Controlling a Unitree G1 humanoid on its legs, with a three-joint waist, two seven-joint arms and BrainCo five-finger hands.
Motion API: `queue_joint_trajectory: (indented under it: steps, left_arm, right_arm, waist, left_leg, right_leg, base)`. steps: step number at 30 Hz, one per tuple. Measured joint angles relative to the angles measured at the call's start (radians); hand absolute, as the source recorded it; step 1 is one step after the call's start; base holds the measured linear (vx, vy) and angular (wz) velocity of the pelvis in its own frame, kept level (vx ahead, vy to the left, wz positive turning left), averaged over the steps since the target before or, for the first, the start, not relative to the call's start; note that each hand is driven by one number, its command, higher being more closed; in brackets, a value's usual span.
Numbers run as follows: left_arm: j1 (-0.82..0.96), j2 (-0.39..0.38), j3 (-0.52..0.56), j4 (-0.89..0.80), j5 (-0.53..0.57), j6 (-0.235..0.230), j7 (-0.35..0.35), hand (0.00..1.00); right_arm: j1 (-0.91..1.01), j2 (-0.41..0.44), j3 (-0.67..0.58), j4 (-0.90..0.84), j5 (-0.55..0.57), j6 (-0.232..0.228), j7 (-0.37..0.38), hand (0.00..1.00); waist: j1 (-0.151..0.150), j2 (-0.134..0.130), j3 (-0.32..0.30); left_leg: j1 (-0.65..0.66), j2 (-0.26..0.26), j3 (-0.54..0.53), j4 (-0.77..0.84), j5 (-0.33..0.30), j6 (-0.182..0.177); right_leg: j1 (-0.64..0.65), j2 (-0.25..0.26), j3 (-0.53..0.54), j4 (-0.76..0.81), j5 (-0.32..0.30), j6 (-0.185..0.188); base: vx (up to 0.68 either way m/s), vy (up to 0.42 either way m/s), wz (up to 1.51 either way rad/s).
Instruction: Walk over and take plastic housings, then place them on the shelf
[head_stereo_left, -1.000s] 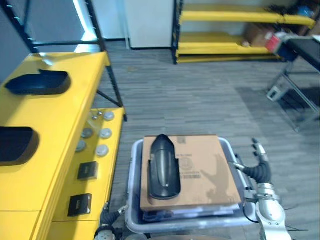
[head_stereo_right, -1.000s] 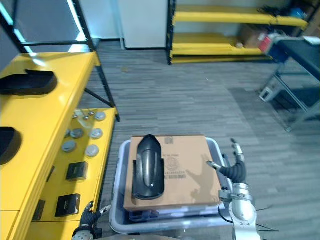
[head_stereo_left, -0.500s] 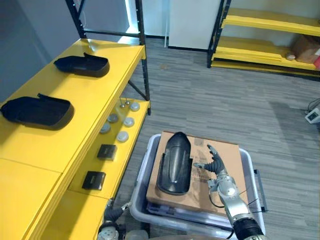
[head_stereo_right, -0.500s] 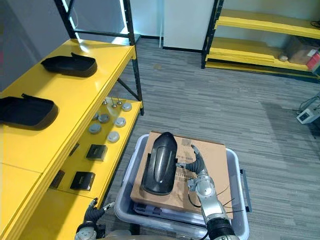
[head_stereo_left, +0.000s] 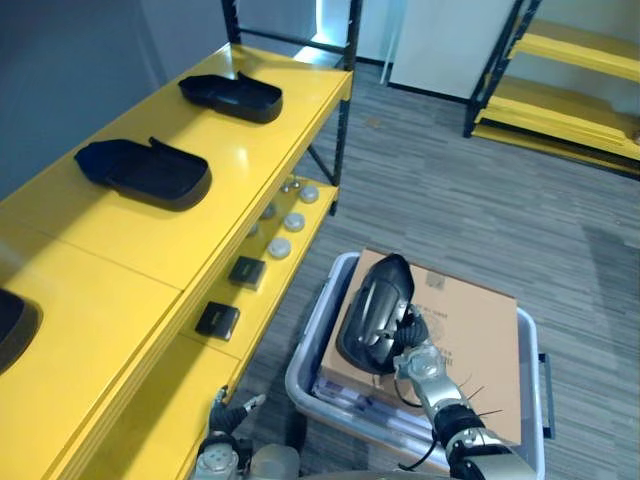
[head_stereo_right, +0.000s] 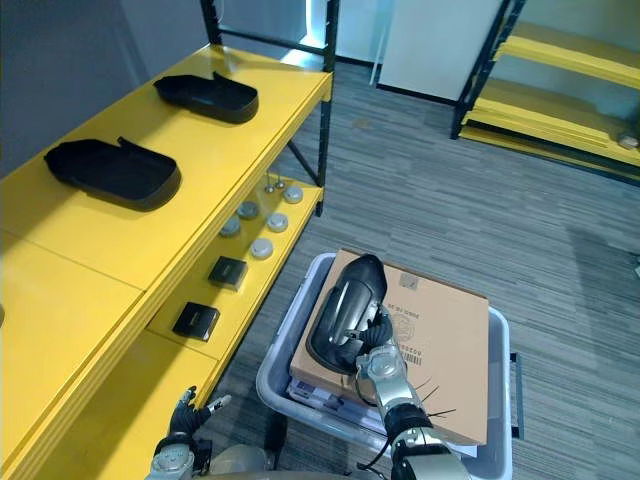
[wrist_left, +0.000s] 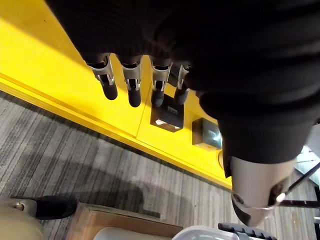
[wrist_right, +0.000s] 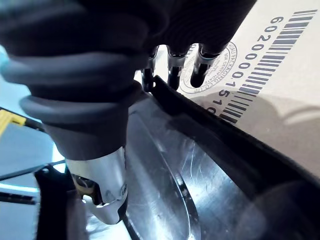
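Note:
A glossy black plastic housing (head_stereo_left: 373, 312) lies on a cardboard box (head_stereo_left: 470, 330) that sits in a grey tote (head_stereo_left: 308, 368). My right hand (head_stereo_left: 414, 347) is at the housing's near right edge. In the right wrist view its fingers (wrist_right: 172, 65) reach over the housing's rim (wrist_right: 200, 175) on the box side and the thumb (wrist_right: 100, 185) rests on the glossy face, the hand open around the rim. My left hand (head_stereo_right: 185, 440) hangs low beside the yellow shelf (head_stereo_left: 120, 250), fingers (wrist_left: 132, 85) straight and holding nothing. Two more black housings (head_stereo_left: 145, 170) (head_stereo_left: 230, 95) lie on the shelf top.
A third dark housing (head_stereo_left: 12, 328) shows at the shelf's near left edge. The lower shelf level holds small black boxes (head_stereo_left: 245, 272) and several round discs (head_stereo_left: 280, 245). Another yellow rack (head_stereo_left: 560, 100) stands far right across grey floor (head_stereo_left: 480, 210).
The camera has swung, so the shelf takes up more of the picture. My right hand has moved from the box's right side across to the housing's edge and reaches over its rim, still open.

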Motion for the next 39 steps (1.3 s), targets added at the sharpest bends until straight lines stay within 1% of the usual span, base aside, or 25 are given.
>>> queue_joint_trajectory:
  steps: [3, 7, 8, 9, 12, 16, 22, 28, 32, 34, 36, 39]
  left_arm:
    - [-0.017, 0.001, -0.014, 0.001, 0.0, 0.003, 0.01, 0.0]
    - [-0.026, -0.004, -0.028, 0.003, 0.0, 0.004, 0.01, 0.0]
    - [-0.025, -0.004, -0.028, 0.007, 0.0, 0.004, 0.01, 0.0]
    - [-0.024, -0.004, -0.028, 0.016, 0.0, 0.005, 0.011, 0.0]
    - [-0.026, -0.003, -0.037, 0.026, 0.0, 0.005, 0.011, 0.0]
    - [-0.033, -0.002, -0.04, 0.034, -0.001, 0.005, 0.01, 0.0]
    - [-0.049, -0.001, -0.058, 0.049, -0.001, 0.006, 0.008, 0.0]
    - [-0.054, -0.002, -0.059, 0.049, -0.001, 0.006, 0.006, 0.0]
    - [-0.053, -0.002, -0.058, 0.049, -0.002, 0.006, 0.006, 0.0]
    - [-0.052, -0.002, -0.058, 0.049, -0.007, 0.006, 0.006, 0.0]
    - [-0.051, -0.002, -0.055, 0.047, -0.013, 0.006, 0.007, 0.0]
    - [-0.034, -0.004, -0.046, 0.018, -0.03, 0.006, 0.008, 0.0]
  right_arm:
    - [-0.003, -0.001, 0.0, -0.001, 0.013, 0.0, -0.021, 0.0]
    - [-0.014, 0.001, 0.001, -0.001, 0.014, -0.003, -0.022, 0.0]
    - [-0.014, 0.002, 0.001, -0.001, 0.014, -0.003, -0.022, 1.0]
    - [-0.017, 0.002, 0.002, -0.001, 0.014, -0.004, -0.022, 1.0]
    - [-0.029, 0.001, 0.001, -0.004, 0.012, -0.005, -0.022, 1.0]
    - [-0.029, -0.036, 0.001, -0.005, 0.004, -0.002, 0.003, 1.0]
    - [-0.027, -0.033, 0.004, 0.025, 0.003, 0.004, 0.041, 1.0]
    - [-0.025, -0.028, 0.011, 0.023, 0.018, 0.004, 0.063, 1.0]
    - [-0.02, -0.015, 0.011, 0.011, 0.035, 0.005, 0.063, 1.0]
    - [0.001, -0.01, 0.018, -0.038, 0.037, 0.008, 0.062, 1.0]
    - [0.056, -0.006, 0.045, -0.16, 0.037, 0.008, 0.062, 1.0]
    - [0.123, 0.004, 0.05, -0.337, 0.036, 0.005, 0.06, 1.0]
  waist:
    - [-0.001, -0.009, 0.008]
    - [-0.01, 0.0, 0.018]
    - [-0.013, 0.003, 0.02]
    - [-0.022, 0.008, 0.024]
    - [-0.025, 0.013, 0.04]
    - [-0.026, 0.012, 0.047]
    - [-0.026, 0.008, 0.049]
    - [-0.031, 0.004, 0.051]
    - [-0.032, 0.004, 0.051]
    - [-0.032, 0.004, 0.051]
    - [-0.033, 0.004, 0.051]
    - [-0.045, 0.004, 0.051]
  left_leg:
    - [-0.001, -0.005, -0.005, 0.0, 0.0, 0.0]
    - [0.002, -0.006, 0.004, -0.002, 0.0, 0.0]
    - [0.003, -0.006, 0.005, -0.005, 0.0, 0.0]
    - [0.003, -0.006, 0.006, -0.007, 0.0, -0.001]
    - [0.007, -0.004, 0.015, -0.007, -0.004, -0.005]
    - [0.007, -0.004, 0.026, -0.008, -0.006, -0.004]
    - [0.007, -0.006, 0.03, -0.006, -0.002, 0.001]
    - [0.022, -0.01, 0.034, -0.002, -0.002, 0.001]
    - [0.022, -0.009, 0.033, -0.003, -0.002, 0.001]
    - [0.022, -0.009, 0.033, -0.007, -0.002, 0.001]
    - [0.022, -0.01, 0.032, -0.007, -0.002, 0.001]
    - [0.022, -0.01, 0.031, -0.007, -0.002, 0.001]
  right_leg:
    - [0.001, -0.003, -0.005, 0.0, 0.0, 0.0]
    - [0.001, -0.009, -0.003, 0.003, 0.0, 0.0]
    - [0.001, -0.009, -0.003, 0.004, 0.0, 0.001]
    - [0.001, -0.01, -0.002, 0.005, 0.001, 0.002]
    - [0.0, -0.011, 0.002, 0.004, 0.001, 0.003]
    - [-0.003, -0.012, 0.016, 0.002, 0.001, 0.003]
    - [-0.001, -0.012, 0.021, -0.003, 0.004, 0.007]
    - [0.018, -0.015, 0.02, -0.008, 0.004, 0.007]
    - [0.017, -0.015, 0.02, -0.007, 0.004, 0.007]
    - [0.016, -0.016, 0.02, -0.002, 0.004, 0.007]
    - [0.014, -0.018, 0.02, 0.003, 0.004, 0.008]
    - [0.014, -0.019, 0.02, 0.004, 0.006, 0.011]
  base:
    - [0.04, -0.02, 0.06]
    - [-0.03, 0.0, -0.05]
    - [-0.09, 0.006, -0.01]
    - [-0.08, 0.008, 0.0]
    - [-0.07, 0.012, -0.07]
    - [-0.04, 0.001, -0.07]
    - [0.04, -0.028, -0.02]
    - [0.03, -0.018, 0.0]
    - [-0.05, -0.017, 0.01]
    - [-0.07, -0.004, 0.02]
    - [-0.07, 0.001, 0.01]
    - [-0.05, -0.002, 0.01]
